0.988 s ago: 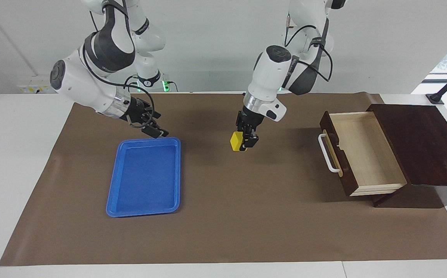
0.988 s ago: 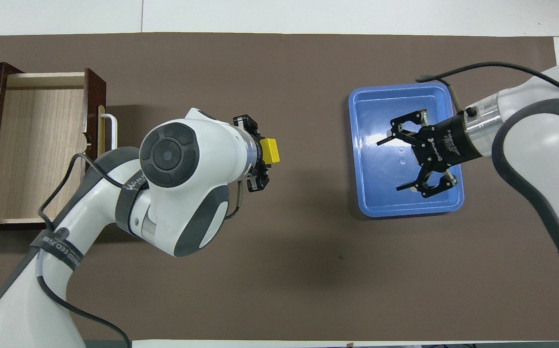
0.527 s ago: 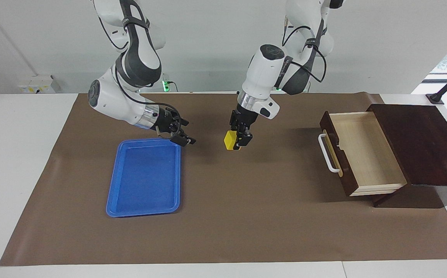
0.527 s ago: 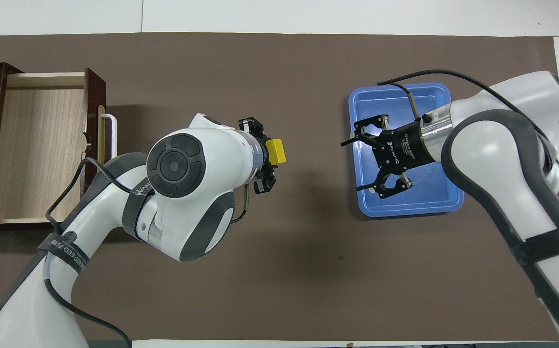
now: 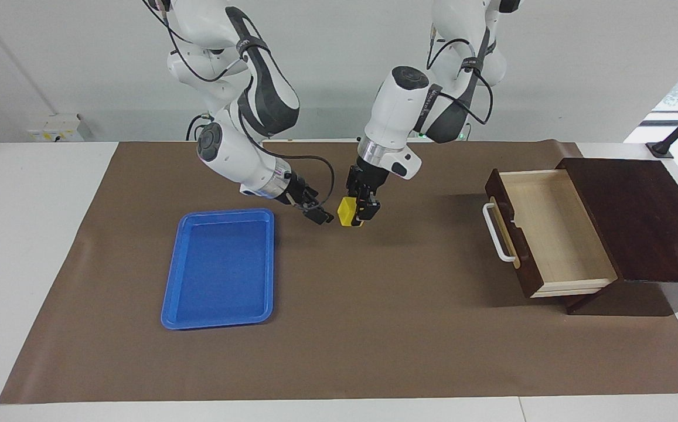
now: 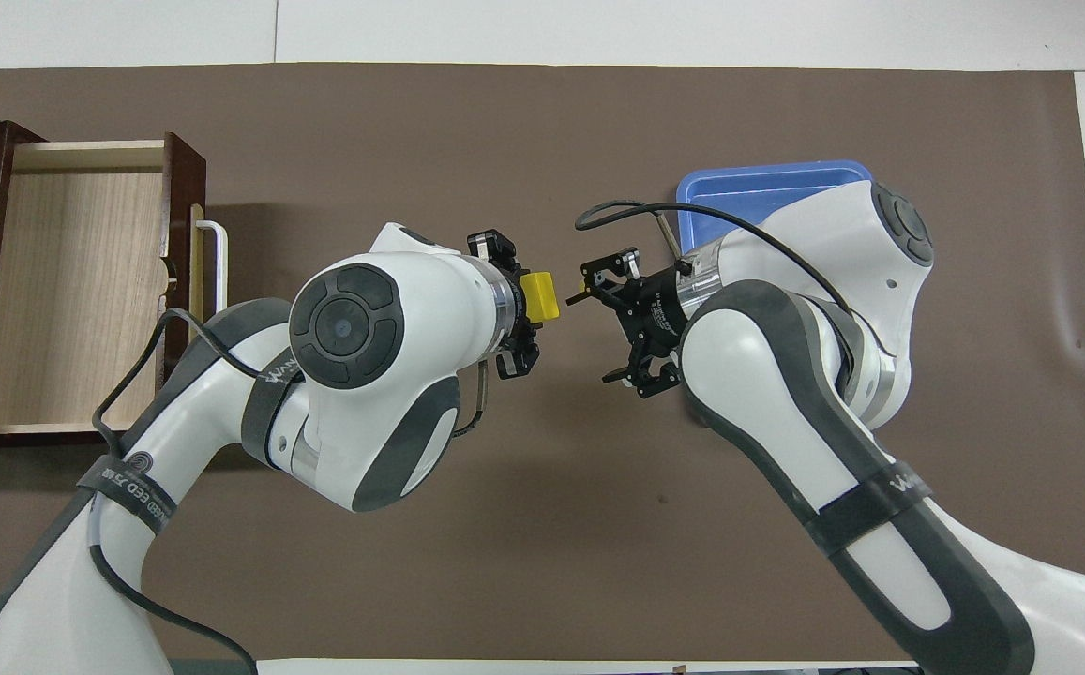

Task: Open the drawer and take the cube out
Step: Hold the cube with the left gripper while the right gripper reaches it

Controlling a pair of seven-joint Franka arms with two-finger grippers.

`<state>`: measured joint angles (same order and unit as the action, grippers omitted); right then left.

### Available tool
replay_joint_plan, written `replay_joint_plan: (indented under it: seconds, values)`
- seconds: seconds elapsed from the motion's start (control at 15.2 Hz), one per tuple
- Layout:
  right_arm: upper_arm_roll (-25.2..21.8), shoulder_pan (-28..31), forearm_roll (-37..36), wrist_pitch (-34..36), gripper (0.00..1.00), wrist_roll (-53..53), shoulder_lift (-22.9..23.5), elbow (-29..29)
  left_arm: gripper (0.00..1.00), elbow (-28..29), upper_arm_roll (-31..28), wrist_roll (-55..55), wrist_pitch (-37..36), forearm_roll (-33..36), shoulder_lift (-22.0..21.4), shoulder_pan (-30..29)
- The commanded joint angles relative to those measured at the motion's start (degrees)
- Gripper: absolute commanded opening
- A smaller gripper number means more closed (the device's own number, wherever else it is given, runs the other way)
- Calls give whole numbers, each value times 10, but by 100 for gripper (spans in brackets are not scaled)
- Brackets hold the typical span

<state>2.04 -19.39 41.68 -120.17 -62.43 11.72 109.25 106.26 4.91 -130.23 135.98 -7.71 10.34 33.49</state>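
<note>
The dark brown drawer [image 5: 549,234] stands pulled open at the left arm's end of the table, white handle [image 5: 496,231] outward, its pale inside bare; it also shows in the overhead view [image 6: 73,281]. My left gripper [image 5: 357,212] is shut on the small yellow cube [image 5: 346,212] and holds it above the brown mat near the table's middle. In the overhead view the cube [image 6: 537,295] sticks out of the left gripper [image 6: 525,307]. My right gripper [image 5: 321,215] is open and empty, close beside the cube, apart from it; it also shows in the overhead view [image 6: 600,330].
A blue plastic tray [image 5: 221,266] lies empty on the mat toward the right arm's end; in the overhead view the right arm covers most of the tray [image 6: 758,180]. The brown mat [image 5: 374,328] covers most of the table.
My right gripper has swung from over the blue tray to close beside the cube, staying open. My left gripper has carried the cube a little toward the right arm's end.
</note>
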Motion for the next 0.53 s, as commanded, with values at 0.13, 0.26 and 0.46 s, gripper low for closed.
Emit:
replay_joint_plan:
  seconds: [0.13,0.26,0.46]
  values:
    - [-1,-10,-6,-35,100,-32,6,-11,0,30,-7,-2,13,-9,-21,9]
    - [-1,-10,-5,-38,100,-67,30,-44,0,34,-8,-1,13,-9,-23,9]
    - [-1,-11,-6,-39,100,-101,42,-65,0,44,-7,2,13,-9,-29,9]
